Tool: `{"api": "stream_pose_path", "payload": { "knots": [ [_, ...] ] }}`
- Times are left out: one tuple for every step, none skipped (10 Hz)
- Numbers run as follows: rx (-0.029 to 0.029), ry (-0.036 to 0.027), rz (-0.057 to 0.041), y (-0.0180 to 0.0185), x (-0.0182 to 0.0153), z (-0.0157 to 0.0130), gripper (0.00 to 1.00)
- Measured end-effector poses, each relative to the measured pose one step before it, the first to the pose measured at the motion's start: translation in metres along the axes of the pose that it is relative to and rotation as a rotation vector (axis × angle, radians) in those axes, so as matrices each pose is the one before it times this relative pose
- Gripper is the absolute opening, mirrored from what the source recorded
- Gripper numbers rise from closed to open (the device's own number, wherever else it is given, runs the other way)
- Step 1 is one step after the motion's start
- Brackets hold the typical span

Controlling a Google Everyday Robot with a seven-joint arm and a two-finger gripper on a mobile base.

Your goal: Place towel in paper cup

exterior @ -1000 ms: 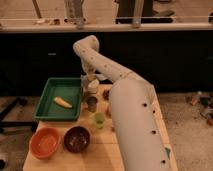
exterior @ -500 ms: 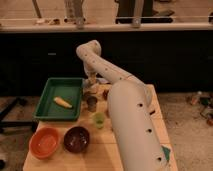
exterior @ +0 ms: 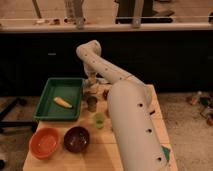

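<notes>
My gripper (exterior: 91, 88) hangs from the white arm at the back of the wooden table (exterior: 97, 156), just right of the green tray and directly above the dark metal cup (exterior: 92, 103). I see no pale grey-blue towel and no white paper cup. The wide arm covers the right half of the table and hides whatever lies there. I cannot see anything held in the gripper.
A green tray (exterior: 46, 104) at the left holds a yellow banana-like item (exterior: 62, 102). An orange bowl (exterior: 45, 142) and a dark bowl (exterior: 76, 139) sit at the front. A small green cup (exterior: 99, 120) stands mid-table. A teal sponge corner (exterior: 166, 152) shows at the right edge.
The arm's elbow and the gripper have sunk a little toward the table by the dark metal cup. The objects on the table have not moved.
</notes>
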Motion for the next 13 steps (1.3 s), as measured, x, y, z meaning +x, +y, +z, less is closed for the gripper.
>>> {"api": "stream_pose_path", "payload": {
  "knots": [
    [-0.00006,-0.00012,-0.00001,0.00001,-0.00005,0.00001,0.6],
    [-0.00012,0.00025,0.00004,0.00006,0.00011,0.00011,0.7],
    [0.00008,-0.00005,-0.00019,-0.00006,-0.00016,-0.00007,0.77],
    [-0.00001,0.00003,-0.00015,-0.00001,-0.00006,0.00003,0.8],
    [-0.00002,0.00018,-0.00003,0.00001,0.00002,0.00003,0.8],
    [-0.00003,-0.00001,-0.00006,-0.00001,-0.00006,0.00002,0.8],
    [-0.00004,-0.00004,-0.00015,-0.00001,-0.00012,0.00002,0.8],
    [0.00004,-0.00005,-0.00014,-0.00002,-0.00007,0.0,0.8],
    [0.00003,-0.00003,0.00005,-0.00001,-0.00002,-0.00006,0.8],
    [-0.0001,0.00002,-0.00006,0.00002,-0.00001,0.00006,0.8],
    [-0.00002,0.00007,-0.00002,0.00001,0.00001,-0.00001,0.8],
    [0.00002,-0.00007,-0.00006,-0.00001,-0.00007,0.00001,0.8],
    [-0.0001,0.0,-0.0001,0.00003,-0.00005,0.00007,0.8]
  ]
}}
